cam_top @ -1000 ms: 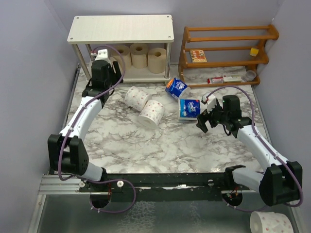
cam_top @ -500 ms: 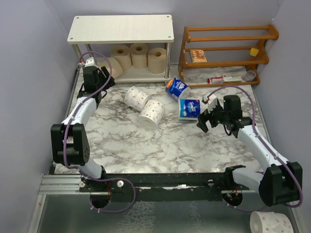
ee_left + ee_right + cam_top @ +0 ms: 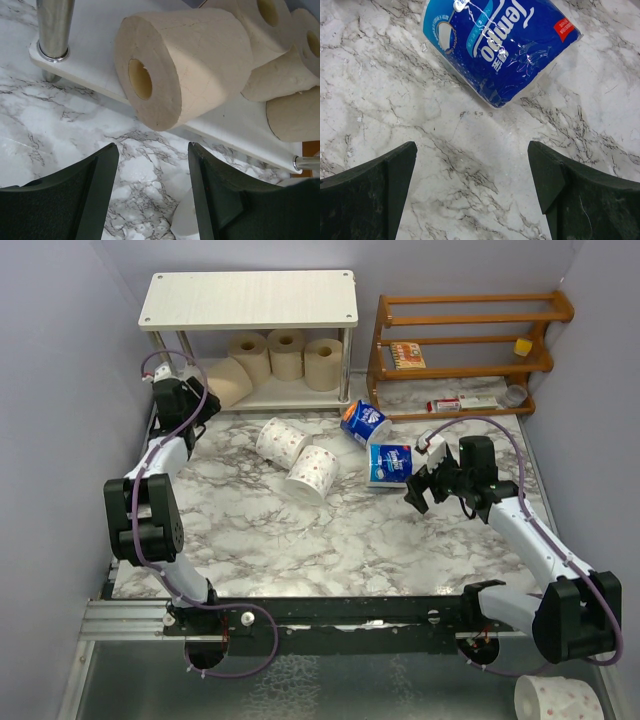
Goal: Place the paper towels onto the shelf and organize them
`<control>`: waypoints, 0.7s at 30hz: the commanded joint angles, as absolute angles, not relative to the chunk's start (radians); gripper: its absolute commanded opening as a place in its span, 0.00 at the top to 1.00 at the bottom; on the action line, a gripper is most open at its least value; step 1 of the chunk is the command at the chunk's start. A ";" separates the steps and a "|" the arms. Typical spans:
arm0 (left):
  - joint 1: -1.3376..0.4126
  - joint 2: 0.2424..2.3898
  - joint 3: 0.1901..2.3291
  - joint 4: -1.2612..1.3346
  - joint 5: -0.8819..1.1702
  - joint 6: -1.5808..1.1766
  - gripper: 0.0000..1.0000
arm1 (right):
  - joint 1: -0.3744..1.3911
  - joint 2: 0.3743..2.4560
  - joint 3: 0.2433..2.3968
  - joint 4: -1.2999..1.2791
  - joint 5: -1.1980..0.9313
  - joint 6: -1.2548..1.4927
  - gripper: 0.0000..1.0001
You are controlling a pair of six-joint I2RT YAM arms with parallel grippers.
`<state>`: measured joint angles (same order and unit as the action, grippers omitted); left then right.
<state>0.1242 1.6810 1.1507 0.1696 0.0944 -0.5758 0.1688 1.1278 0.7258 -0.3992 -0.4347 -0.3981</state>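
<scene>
The shelf (image 3: 250, 298) stands at the back left. Its lower board (image 3: 95, 45) carries three tan paper towels (image 3: 287, 352) standing in a row. A fourth tan roll (image 3: 190, 65) lies on its side at the board's left front edge (image 3: 230, 380). My left gripper (image 3: 198, 400) (image 3: 152, 150) is open and empty, just left of and in front of that roll. Two white pink-dotted rolls (image 3: 281, 441) (image 3: 313, 472) and two blue-wrapped rolls (image 3: 364, 422) (image 3: 390, 464) lie on the marble table. My right gripper (image 3: 425, 488) (image 3: 472, 150) hangs open, close in front of the nearer blue roll (image 3: 500, 45).
An orange-brown wooden rack (image 3: 470, 340) with small items stands at the back right. A shiny shelf leg (image 3: 54, 25) rises near my left gripper. One more dotted roll (image 3: 555, 700) lies off the table at the bottom right. Purple walls close in on both sides.
My left arm has drawn back leftward out of the shelf, leaving the tan roll lying on the lower board, and its jaws have narrowed slightly. The right arm has not moved.
</scene>
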 commanded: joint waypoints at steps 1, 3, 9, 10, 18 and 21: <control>0.157 1.735 1.190 0.241 0.182 -0.641 0.39 | 0.164 1.137 0.722 -0.402 -0.453 -0.409 0.06; 0.166 1.763 1.203 0.240 0.201 -0.649 0.40 | 0.164 1.135 0.723 -0.402 -0.455 -0.410 0.06; 0.168 1.799 1.238 0.233 0.214 -0.667 0.41 | 0.164 1.128 0.724 -0.401 -0.453 -0.410 0.06; 0.165 1.805 1.245 0.228 0.210 -0.667 0.41 | 0.164 1.127 0.723 -0.400 -0.451 -0.410 0.06; 0.084 1.855 1.358 0.144 0.111 -0.588 0.41 | 0.163 1.109 0.723 -0.403 -0.455 -0.413 0.06; 0.054 1.870 1.398 0.138 0.065 -0.554 0.40 | 0.163 1.106 0.722 -0.403 -0.457 -0.415 0.06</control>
